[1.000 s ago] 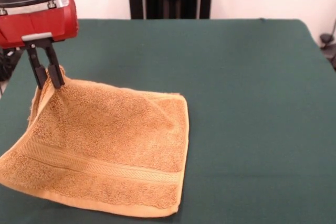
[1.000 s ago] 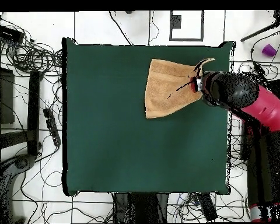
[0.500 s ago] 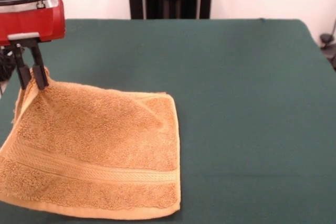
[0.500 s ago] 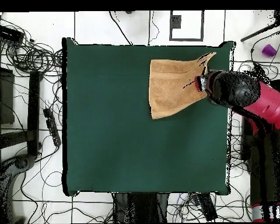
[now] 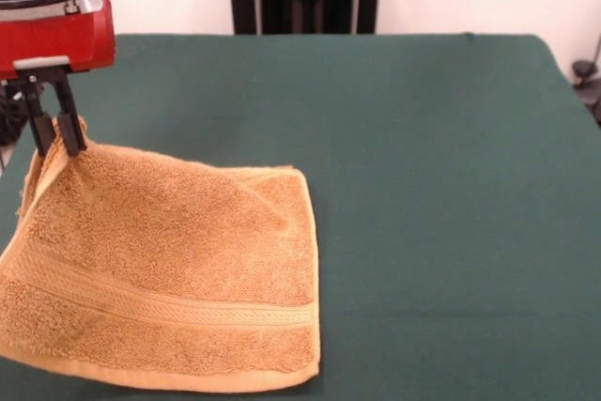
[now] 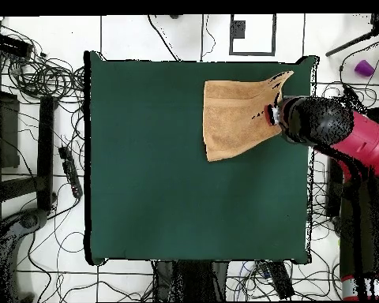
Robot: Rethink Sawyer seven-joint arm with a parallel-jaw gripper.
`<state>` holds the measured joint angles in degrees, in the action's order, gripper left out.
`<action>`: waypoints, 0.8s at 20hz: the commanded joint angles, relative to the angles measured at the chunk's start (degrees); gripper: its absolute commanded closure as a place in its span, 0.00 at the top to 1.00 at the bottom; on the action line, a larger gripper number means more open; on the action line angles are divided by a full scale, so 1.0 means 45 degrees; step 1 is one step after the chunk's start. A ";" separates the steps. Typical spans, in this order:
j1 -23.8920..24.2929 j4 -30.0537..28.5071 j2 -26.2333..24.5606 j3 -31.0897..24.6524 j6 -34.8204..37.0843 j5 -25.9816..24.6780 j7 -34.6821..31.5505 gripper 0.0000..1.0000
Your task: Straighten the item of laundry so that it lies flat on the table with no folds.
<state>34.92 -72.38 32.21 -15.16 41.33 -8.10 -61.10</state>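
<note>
At the frame's left, the orange-tan terry-cloth towel (image 5: 169, 269), one corner clamped by the black two-fingered gripper (image 5: 53, 143), has been dragged leftward across the dark green table (image 5: 423, 185), though barely in the last half second, its left side still held up off the table.

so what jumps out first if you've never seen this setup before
First comes the orange-tan terry-cloth towel at the front view's lower left, spread over the dark green cloth-covered table, with its woven band near the bottom. Its upper left corner is lifted, pinched in the black gripper under the red arm head. Overhead, the towel sits at one corner of the table.
</note>
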 commanded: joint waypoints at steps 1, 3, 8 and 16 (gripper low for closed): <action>-0.0183 -0.0458 -0.0529 -0.1392 0.1621 0.0311 0.0113 0.00; -0.0201 -0.0415 -0.0558 -0.1368 0.1634 0.0310 0.0049 0.00; -0.0293 -0.0382 -0.0568 -0.1216 0.1586 0.0176 -0.0041 0.00; -0.0217 -0.0421 -0.0554 -0.1253 0.1481 0.0193 -0.0008 0.00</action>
<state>34.92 -72.37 32.24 -15.19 41.83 -8.09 -61.10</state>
